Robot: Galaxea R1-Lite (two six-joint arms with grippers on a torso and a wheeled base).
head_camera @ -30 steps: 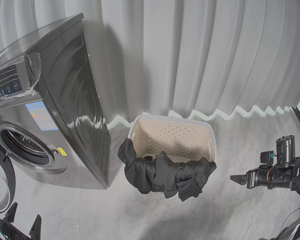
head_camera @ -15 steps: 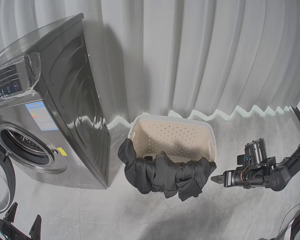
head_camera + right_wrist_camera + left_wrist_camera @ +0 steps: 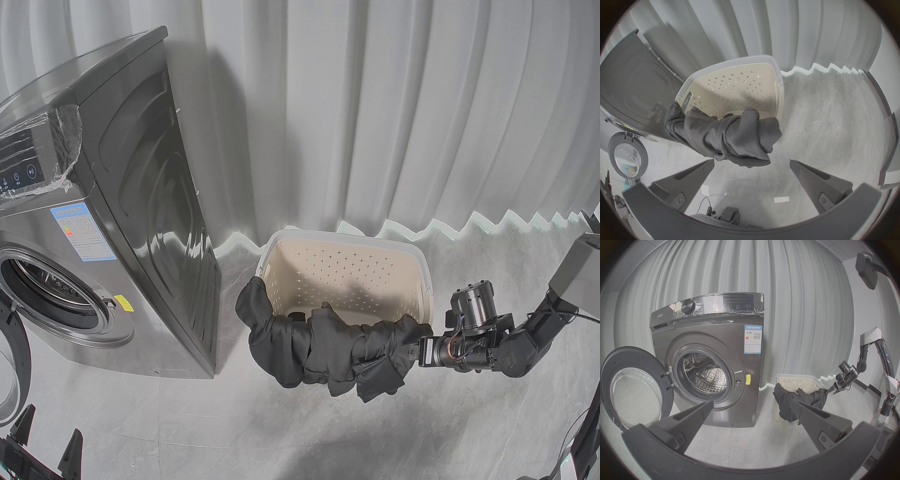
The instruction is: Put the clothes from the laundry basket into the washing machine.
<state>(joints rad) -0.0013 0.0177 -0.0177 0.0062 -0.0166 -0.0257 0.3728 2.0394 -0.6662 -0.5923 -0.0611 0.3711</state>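
A cream laundry basket (image 3: 425,265) stands on the floor to the right of the grey washing machine (image 3: 144,206). Dark grey clothes (image 3: 325,353) hang over the basket's near rim and down its outside. My right gripper (image 3: 407,352) is level with the right end of the clothes, up against them. In the right wrist view it (image 3: 750,164) is open, with the lower edge of the clothes (image 3: 731,137) just ahead of its fingertips. My left gripper (image 3: 47,437) is open, low in front of the machine. The machine's round door (image 3: 631,387) is swung open and the drum (image 3: 704,376) is exposed.
White curtains (image 3: 387,112) hang right behind the basket and machine. Grey stone floor (image 3: 250,425) spreads in front of both. The open door (image 3: 12,369) juts out at the far left, close to my left gripper.
My right arm has swung left across the floor, from well right of the basket to the right end of the draped clothes. The left gripper, basket and clothes have stayed put.
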